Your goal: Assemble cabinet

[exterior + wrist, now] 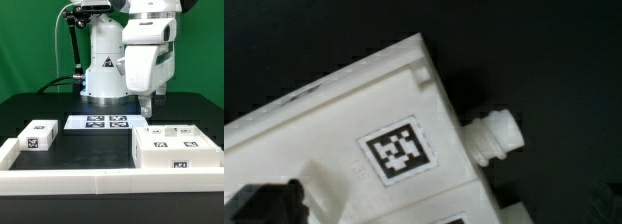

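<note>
Cabinet (175, 150) is sitting on the black table (90, 150) at the exterior view's right, its front lying just beside the white border rail (90, 182), and the gripper (147, 104) is hanging just above its far corner, apparently holding nothing; the jaws are fully parted. It is looking like rigid moulded plastic, smooth and slippery, blocky with softened edges, probably light for its bulk yet too wide to pinch whole, so I am judging a thin wall or edge the place to grip. The wrist view is showing a matte white face carrying a black-and-white tag (397, 150) and a small ribbed peg (494, 135) sticking out sideways
</note>
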`<state>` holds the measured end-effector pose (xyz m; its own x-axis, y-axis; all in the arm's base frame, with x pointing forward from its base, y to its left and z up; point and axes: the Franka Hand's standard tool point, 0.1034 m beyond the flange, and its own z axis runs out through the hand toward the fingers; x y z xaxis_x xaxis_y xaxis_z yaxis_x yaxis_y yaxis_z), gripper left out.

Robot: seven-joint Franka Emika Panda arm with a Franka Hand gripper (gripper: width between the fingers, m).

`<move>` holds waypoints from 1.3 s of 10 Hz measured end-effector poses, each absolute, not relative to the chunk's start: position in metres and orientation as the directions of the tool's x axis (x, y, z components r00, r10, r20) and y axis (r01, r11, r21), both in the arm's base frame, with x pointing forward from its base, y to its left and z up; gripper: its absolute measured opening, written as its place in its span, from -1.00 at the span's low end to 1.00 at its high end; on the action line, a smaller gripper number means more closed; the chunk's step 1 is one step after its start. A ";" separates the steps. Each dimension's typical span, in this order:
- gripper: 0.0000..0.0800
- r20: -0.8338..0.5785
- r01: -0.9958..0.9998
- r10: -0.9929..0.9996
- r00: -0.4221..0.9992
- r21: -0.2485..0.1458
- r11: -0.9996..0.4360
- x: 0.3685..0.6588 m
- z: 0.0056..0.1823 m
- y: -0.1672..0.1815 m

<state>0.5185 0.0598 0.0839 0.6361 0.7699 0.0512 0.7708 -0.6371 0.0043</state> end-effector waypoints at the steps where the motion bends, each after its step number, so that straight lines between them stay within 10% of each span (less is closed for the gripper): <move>1: 0.99 0.049 0.676 0.675 0.736 -0.006 -0.737 0.513 0.081 0.064; 7: 0.99 0.033 0.176 0.174 0.984 -0.085 -0.981 0.509 0.080 0.077; 10: 0.99 -0.025 -0.280 -0.279 0.960 -0.040 -0.959 0.490 0.063 0.086; 13: 0.99 -0.032 -0.297 -0.295 0.955 -0.050 -0.954 0.489 0.063 0.088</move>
<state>0.4892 0.0880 0.0628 0.9549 -0.2953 -0.0319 -0.2966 -0.9537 -0.0499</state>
